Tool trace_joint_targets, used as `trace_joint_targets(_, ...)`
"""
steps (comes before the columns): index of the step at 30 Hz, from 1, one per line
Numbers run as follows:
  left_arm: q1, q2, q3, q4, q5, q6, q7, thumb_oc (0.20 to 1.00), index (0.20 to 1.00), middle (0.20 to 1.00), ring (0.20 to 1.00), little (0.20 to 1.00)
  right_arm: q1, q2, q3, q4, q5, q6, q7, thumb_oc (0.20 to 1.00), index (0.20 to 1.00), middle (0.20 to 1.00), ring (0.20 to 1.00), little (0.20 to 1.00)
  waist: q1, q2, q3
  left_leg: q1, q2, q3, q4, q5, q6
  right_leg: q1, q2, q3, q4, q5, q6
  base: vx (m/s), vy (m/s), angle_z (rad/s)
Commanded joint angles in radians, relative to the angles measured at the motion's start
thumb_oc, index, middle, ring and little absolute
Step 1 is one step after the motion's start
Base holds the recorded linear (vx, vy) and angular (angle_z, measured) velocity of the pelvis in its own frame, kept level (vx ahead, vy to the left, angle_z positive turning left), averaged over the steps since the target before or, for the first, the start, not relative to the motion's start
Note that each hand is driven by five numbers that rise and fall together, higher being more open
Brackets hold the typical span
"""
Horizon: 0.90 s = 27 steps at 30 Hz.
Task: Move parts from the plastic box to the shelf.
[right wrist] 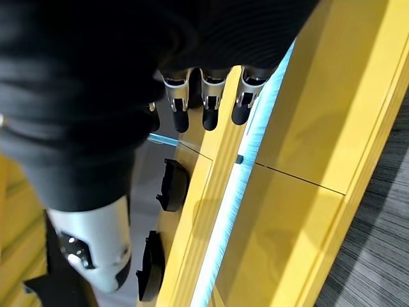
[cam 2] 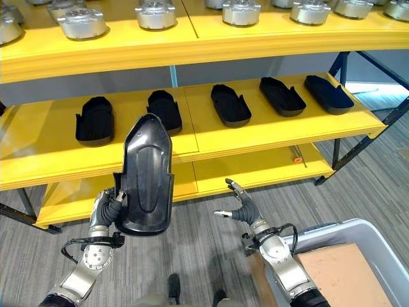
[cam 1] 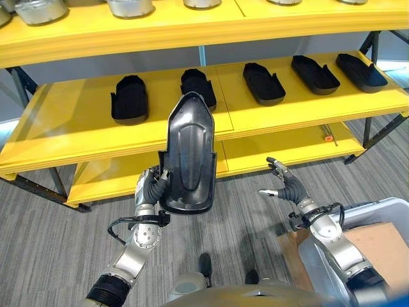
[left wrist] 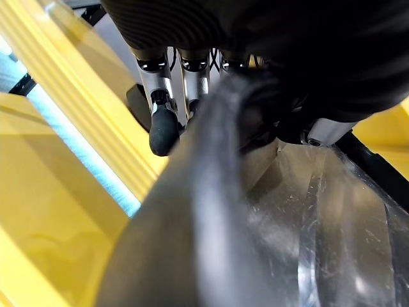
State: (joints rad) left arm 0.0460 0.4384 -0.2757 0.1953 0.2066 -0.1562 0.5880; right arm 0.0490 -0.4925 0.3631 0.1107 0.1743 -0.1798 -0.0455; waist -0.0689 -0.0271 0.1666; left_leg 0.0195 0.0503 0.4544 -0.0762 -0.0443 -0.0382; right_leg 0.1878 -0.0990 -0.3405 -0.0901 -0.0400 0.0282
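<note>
The left hand (cam 1: 152,185) is gripping the left edge of a big black part (cam 1: 189,152) and holding it up on end, long side pointing up at the shelf (cam 1: 57,131). The middle board is lying just past it. Five black parts (cam 1: 130,98) are sitting there in a row, with bare yellow room at the left end. The right hand (cam 1: 284,182) is hanging open, holding nothing, near the plastic box (cam 1: 391,211).

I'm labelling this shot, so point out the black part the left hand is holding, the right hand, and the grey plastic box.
black part (cam 1: 189,160): left eye view, raised centre panel.
right hand (cam 1: 289,185): left eye view, palm.
grey plastic box (cam 2: 377,240): right eye view, far rim.
</note>
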Motion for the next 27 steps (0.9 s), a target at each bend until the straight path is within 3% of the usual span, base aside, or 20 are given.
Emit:
trace_joint_targets(1,-0.098,0.015,0.013,-0.010,-0.043,-0.070,0.024,0.200,0.200,0.200,0.200,0.200,-0.056,0.018,-0.016,0.001,0.038,-0.043,-0.015,1.000,1.000,1.000,1.000,1.000,-0.023,-0.014,-0.013,0.035,0.076,0.028,0.220,0.029,-0.027,-0.080,0.008,0.000,0.043,0.073,0.056,-0.01,0.071,1.24)
trace_joint_targets(7,-0.056,0.026,0.046,-0.028,-0.057,-0.100,0.011,0.200,0.200,0.200,0.200,0.200,-0.051,0.003,-0.031,0.019,0.107,-0.056,0.068,1.000,1.000,1.000,1.000,1.000,-0.008,-0.002,-0.020,0.063,0.150,-0.061,0.166,0.145,-0.080,-0.061,0.010,0.015,0.040,0.060,0.039,0.05,0.112,0.36)
trace_joint_targets(10,-0.034,0.032,0.063,-0.050,-0.051,-0.108,0.006,0.200,0.200,0.200,0.200,0.200,-0.038,-0.005,-0.049,0.006,0.151,-0.060,0.112,1.000,1.000,1.000,1.000,1.000,0.001,0.001,-0.025,0.048,0.168,-0.108,0.158,0.197,-0.079,-0.067,0.000,0.027,0.040,0.071,0.031,-0.02,0.221,-0.03)
trace_joint_targets(15,-0.059,0.037,0.054,-0.039,-0.058,-0.093,0.005,0.200,0.200,0.200,0.200,0.200,-0.041,0.006,-0.043,0.017,0.192,-0.060,0.143,1.000,1.000,1.000,1.000,1.000,-0.013,0.008,-0.033,0.080,0.152,-0.071,0.097,0.160,-0.069,-0.059,-0.023,0.021,0.049,0.074,0.050,0.03,0.165,-0.10)
trace_joint_targets(17,-0.075,0.040,0.043,-0.025,-0.059,-0.092,-0.003,0.200,0.200,0.200,0.200,0.200,-0.035,0.026,-0.042,0.027,0.238,-0.049,0.155,1.000,1.000,1.000,1.000,1.000,-0.014,0.003,-0.041,0.118,0.127,-0.067,0.038,0.117,-0.053,-0.050,-0.042,0.022,0.050,0.085,0.072,0.08,0.242,0.02)
trace_joint_targets(27,-0.057,0.034,0.038,-0.043,-0.032,-0.102,-0.018,0.200,0.200,0.200,0.200,0.200,-0.022,0.083,-0.059,0.030,0.255,-0.035,0.150,1.000,1.000,1.000,1.000,1.000,0.007,-0.014,-0.043,0.160,0.098,-0.082,-0.011,0.095,-0.039,-0.036,-0.064,0.013,0.011,0.127,0.115,0.03,0.073,0.07)
